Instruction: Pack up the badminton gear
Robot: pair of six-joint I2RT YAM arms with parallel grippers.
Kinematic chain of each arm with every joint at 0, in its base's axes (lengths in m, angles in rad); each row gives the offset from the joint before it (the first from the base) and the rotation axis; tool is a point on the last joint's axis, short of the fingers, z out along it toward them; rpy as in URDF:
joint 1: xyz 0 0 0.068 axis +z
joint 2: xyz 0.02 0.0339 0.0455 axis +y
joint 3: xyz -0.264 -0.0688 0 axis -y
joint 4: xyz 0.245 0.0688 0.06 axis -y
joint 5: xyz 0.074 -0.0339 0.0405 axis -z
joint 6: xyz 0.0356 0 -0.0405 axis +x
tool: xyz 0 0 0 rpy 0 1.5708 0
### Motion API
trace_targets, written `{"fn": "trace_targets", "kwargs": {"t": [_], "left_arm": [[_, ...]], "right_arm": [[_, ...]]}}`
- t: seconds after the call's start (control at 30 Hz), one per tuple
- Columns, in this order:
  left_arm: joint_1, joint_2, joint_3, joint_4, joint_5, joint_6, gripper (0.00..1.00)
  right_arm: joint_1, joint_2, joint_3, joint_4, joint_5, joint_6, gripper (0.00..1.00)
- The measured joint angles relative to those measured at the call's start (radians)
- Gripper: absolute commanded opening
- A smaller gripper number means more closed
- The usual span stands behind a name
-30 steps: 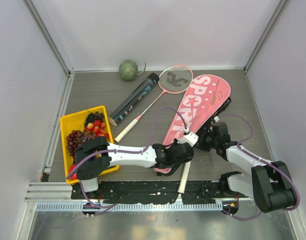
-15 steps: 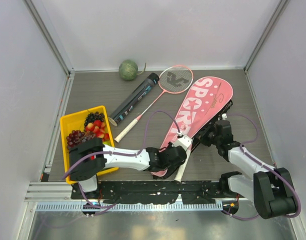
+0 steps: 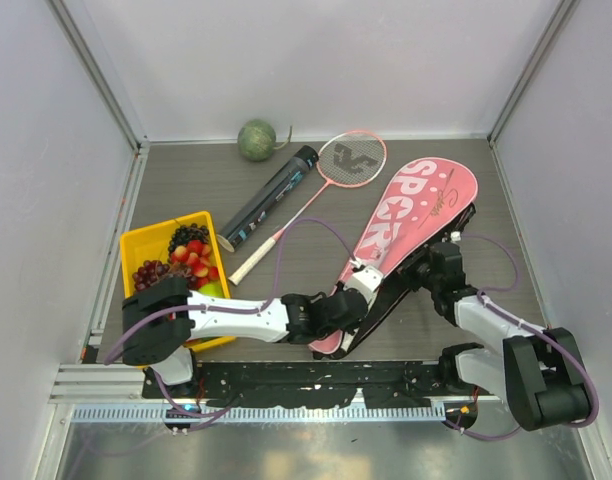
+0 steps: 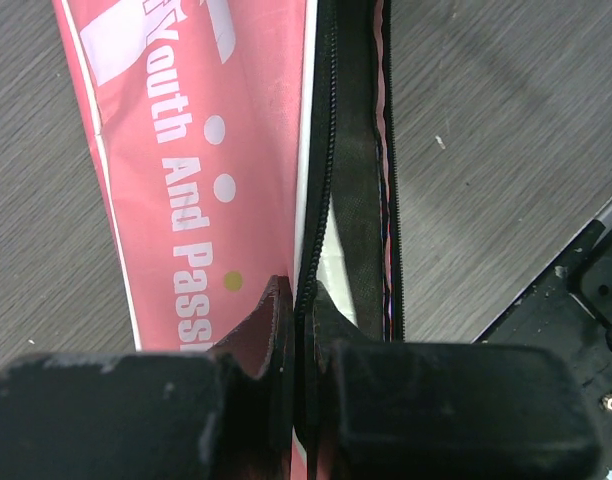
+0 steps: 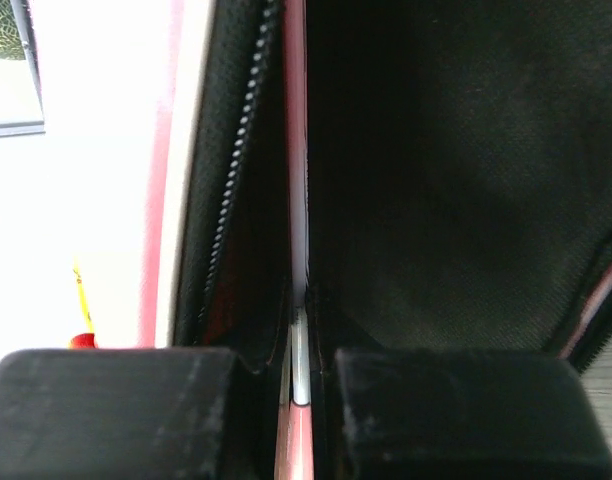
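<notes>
- Because the mouth of the racket bag (image 3: 418,195) has to be spread before anything can be loaded, the left gripper (image 4: 304,312) is clenched on one lip of the opening. Its black fingers (image 4: 426,400) press flat on the zipper (image 4: 321,150) tape, near the bag's narrow end.
- Right gripper (image 5: 298,305): likewise clamped, nipping the thin pink-and-white shaft of a racket going into the bag. Black woven lining (image 5: 456,150) fills the space just right of its fingers, and zipper teeth run just left of them.
- Racket bag: held by the left gripper, stretching away from both grippers toward the far right corner. It is a long teardrop of smooth pink fabric with white "SPORT" lettering and a dark interior. The black edge showing along the right gripper's side is judged to be the flap pulled open by the left gripper's pinch.
- A pale strip shows in the slit just past the left fingertips. A racket already lies partly inside.
- Loose racket (image 3: 326,185): well beyond the left gripper, flat on the table (image 3: 186,180). It has a thin pink frame, a strung oval head and a white handle, and is judged the next item to go in.
- Black tube (image 3: 271,195): just beside that racket, on the side away from the grippers. It is a rigid cylinder with pale print.
- Yellow tray (image 3: 161,224): hard plastic, holding fruit, beside the left arm and well behind its gripper.
- Green melon (image 3: 256,140): round, farthest from both grippers, and no part of the gear.
</notes>
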Motion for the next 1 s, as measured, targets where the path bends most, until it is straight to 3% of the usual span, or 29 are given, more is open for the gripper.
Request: {"fn": "trace_targets", "kwargs": {"t": [0.5, 0.63, 0.73, 0.83, 1.0], "left_arm": [[-0.092, 0.022, 0.006, 0.058, -0.095, 0.057, 0.0], [-0.098, 0.023, 0.006, 0.068, -0.129, 0.063, 0.0], [-0.101, 0.026, 0.008, 0.057, -0.163, 0.055, 0.0], [-0.107, 0.052, 0.042, 0.003, -0.205, 0.036, 0.0], [-0.074, 0.064, 0.07, -0.05, -0.222, -0.008, 0.0]], "right_arm": [[0.025, 0.006, -0.143, 0.254, 0.049, 0.175, 0.06], [0.025, 0.109, -0.121, 0.33, 0.006, 0.194, 0.27], [0.023, 0.186, -0.073, 0.348, -0.02, 0.2, 0.52], [0.019, 0.251, 0.016, 0.307, -0.062, 0.158, 0.57], [0.017, 0.255, 0.193, 0.064, -0.084, 0.024, 0.6]]}}
